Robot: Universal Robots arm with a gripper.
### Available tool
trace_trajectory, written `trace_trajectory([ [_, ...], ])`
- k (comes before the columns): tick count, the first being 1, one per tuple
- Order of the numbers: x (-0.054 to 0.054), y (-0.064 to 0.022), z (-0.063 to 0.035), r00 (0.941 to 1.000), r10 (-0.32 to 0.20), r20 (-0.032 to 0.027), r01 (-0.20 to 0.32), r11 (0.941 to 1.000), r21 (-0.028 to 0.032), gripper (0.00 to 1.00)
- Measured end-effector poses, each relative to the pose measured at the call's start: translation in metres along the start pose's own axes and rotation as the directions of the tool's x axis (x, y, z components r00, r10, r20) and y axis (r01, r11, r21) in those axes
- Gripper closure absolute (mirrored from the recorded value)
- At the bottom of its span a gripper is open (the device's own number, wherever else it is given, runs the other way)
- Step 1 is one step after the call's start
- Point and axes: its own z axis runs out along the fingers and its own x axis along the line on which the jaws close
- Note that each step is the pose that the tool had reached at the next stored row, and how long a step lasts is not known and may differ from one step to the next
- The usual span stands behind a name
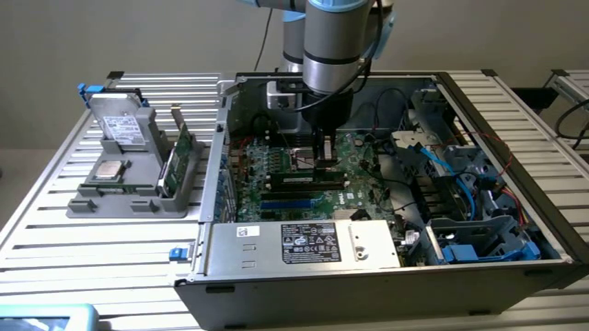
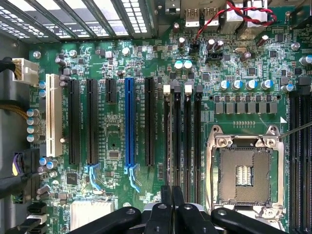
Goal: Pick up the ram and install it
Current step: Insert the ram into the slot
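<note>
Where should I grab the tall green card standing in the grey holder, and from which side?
Take the green card by its top edge, coming straight down, jaws across its two flat faces. It stands on edge in the grey holder, which hides its lower part, so the top is probably the only free grip.

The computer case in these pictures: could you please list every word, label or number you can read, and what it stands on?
No text can be read.
Black and white sticker on the power supply: print too small.
White sticker beside it: blurred.
Label on the drive: too small.
White print on the motherboard: too small.
</note>
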Motion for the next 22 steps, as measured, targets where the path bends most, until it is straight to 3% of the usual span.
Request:
trace_trajectory([
  [22, -0.0008, 0.0, 0.0021, 1.0, 0.0, 0.0012, 0.0, 1.0, 0.0004, 0.88],
])
